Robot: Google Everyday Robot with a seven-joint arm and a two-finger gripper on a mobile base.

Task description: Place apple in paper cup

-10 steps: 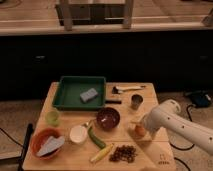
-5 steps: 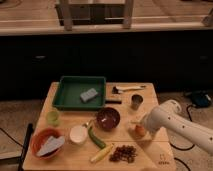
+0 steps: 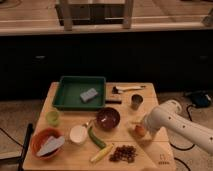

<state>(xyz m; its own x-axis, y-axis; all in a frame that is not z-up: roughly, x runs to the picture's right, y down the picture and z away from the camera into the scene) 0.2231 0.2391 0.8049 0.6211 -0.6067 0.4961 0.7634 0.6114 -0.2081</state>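
The apple [image 3: 139, 130] is a small orange-red fruit on the wooden table [image 3: 60, 160], right of the dark maroon bowl [image 3: 108, 118]. My gripper [image 3: 145, 127] is at the end of the white arm [image 3: 175, 122], which comes in from the right. It sits right at the apple and partly covers its right side. A white paper cup [image 3: 77, 134] stands upright left of the bowl, well apart from the apple.
A green tray [image 3: 67, 92] with a grey sponge [image 3: 89, 94] is at the back. A small metal cup [image 3: 136, 101], a green cup [image 3: 52, 117], an orange bowl [image 3: 46, 142], dark grapes [image 3: 124, 153], a green pepper [image 3: 96, 137] and a banana [image 3: 101, 153] lie around.
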